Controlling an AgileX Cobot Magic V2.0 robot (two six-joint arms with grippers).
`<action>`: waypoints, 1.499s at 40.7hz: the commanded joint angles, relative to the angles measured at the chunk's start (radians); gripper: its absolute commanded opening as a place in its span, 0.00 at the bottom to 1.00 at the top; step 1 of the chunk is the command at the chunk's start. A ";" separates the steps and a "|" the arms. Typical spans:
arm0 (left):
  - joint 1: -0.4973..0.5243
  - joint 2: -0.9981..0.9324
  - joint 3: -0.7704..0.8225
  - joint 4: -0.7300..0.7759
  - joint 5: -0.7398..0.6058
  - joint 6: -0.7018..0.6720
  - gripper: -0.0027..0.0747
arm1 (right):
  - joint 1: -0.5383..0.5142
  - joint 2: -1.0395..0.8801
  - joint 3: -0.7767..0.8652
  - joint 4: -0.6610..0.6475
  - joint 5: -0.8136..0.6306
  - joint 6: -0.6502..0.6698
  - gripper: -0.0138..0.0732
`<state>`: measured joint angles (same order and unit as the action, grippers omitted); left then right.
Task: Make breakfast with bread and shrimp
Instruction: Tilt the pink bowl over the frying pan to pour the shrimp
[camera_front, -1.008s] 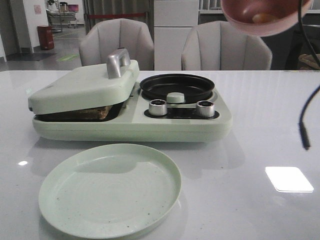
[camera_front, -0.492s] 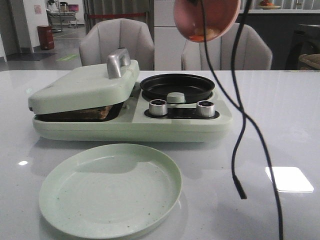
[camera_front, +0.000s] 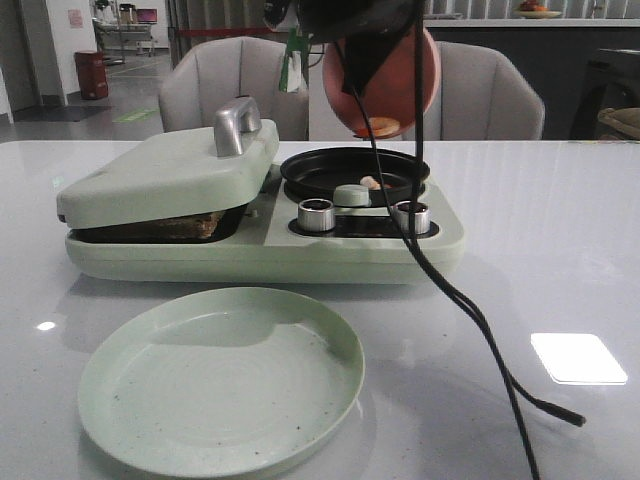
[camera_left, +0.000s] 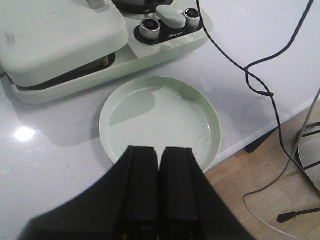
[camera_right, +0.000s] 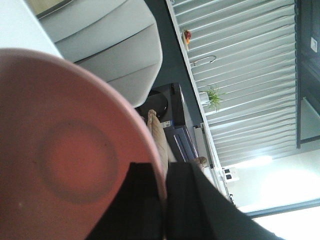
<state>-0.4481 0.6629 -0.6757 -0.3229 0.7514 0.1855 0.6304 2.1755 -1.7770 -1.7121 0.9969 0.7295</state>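
- Shrimp (camera_front: 371, 182) lies in our black pan (camera_front: 353, 168); more sits in the tipped pink bowl (camera_front: 385, 85) at 12 o'clock.
- Our right claw (camera_right: 165, 187) pinches the bowl's rim.
- Our left claw (camera_left: 159, 161) is closed and empty.

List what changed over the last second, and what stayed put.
The right gripper, clamped on the rim of the round pink bowl, carried it from the upper right leftward and down, tipping it over the black round pan. One small pale orange shrimp piece now lies in that pan. The dangling black cable swung in with it. The pale green round plate, the closed sandwich-maker lid and the left gripper look unchanged.
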 joint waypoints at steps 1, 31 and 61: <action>-0.008 -0.003 -0.028 -0.022 -0.063 -0.007 0.17 | 0.007 -0.068 -0.047 -0.099 0.063 -0.015 0.21; -0.008 -0.003 -0.028 -0.018 -0.063 -0.007 0.17 | 0.052 0.003 -0.228 -0.099 0.090 -0.169 0.21; -0.008 -0.003 -0.028 0.006 -0.063 -0.007 0.17 | 0.014 -0.197 -0.259 0.403 0.246 -0.236 0.21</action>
<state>-0.4481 0.6629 -0.6757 -0.3005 0.7514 0.1855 0.6783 2.1507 -1.9995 -1.4303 1.1785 0.5106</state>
